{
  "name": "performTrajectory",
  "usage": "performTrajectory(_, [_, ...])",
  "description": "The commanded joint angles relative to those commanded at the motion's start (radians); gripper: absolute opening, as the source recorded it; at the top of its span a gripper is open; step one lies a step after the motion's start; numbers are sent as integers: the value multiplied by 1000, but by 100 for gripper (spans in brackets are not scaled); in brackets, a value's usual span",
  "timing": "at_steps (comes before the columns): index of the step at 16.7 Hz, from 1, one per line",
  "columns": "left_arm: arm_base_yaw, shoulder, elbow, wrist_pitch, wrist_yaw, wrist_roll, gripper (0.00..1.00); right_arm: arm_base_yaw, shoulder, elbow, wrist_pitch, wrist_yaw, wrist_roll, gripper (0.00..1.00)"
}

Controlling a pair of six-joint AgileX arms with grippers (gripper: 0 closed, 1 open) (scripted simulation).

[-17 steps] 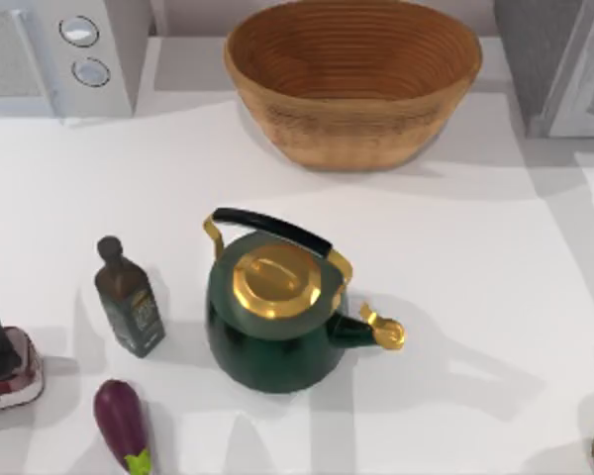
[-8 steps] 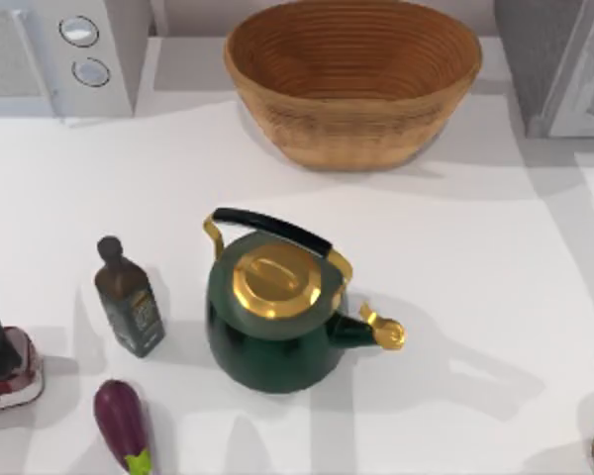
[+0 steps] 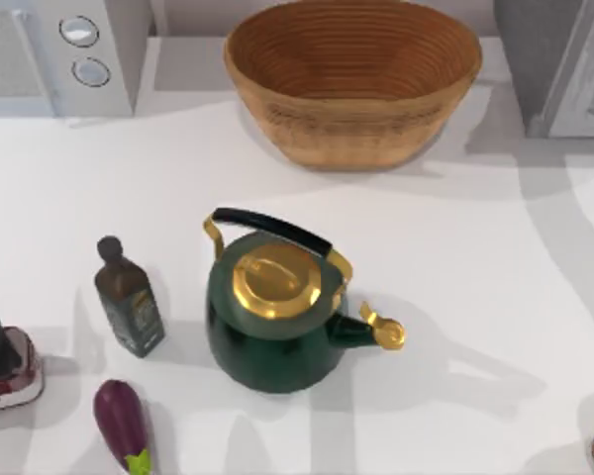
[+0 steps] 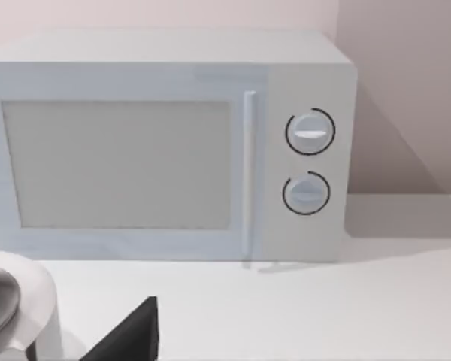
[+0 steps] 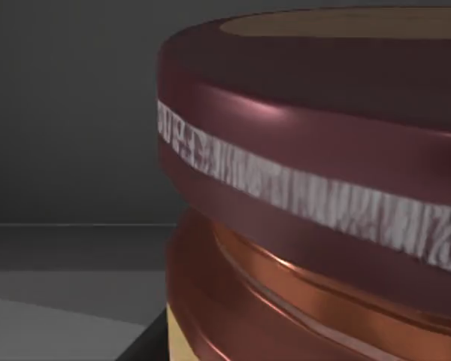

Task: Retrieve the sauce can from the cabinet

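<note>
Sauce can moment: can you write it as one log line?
sauce can: close before right wrist camera, dark surroundings | green kettle: table middle | left arm: faces microwave

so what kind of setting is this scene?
Most likely a rendered kitchen counter: a microwave at the back, a green kettle, an oil bottle and an eggplant on the white table.

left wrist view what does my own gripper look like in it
The part of the left gripper that pokes in at the picture's lower edge is a matte black, flat-faced wedge with a sharp, angular corner. No cables, markings or labels can be seen on that part.
</note>
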Motion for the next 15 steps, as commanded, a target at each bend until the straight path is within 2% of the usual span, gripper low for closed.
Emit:
performTrajectory(3, [0, 0, 0, 0, 0, 0, 100, 43, -79, 19, -91, 44, 0, 0])
performTrajectory(10, [0, 0, 0, 0, 0, 0, 100, 42, -94, 10, -96, 46, 1, 0])
performTrajectory(15, [0, 0, 0, 0, 0, 0, 100, 3, -215, -200, -15, 14, -1, 0])
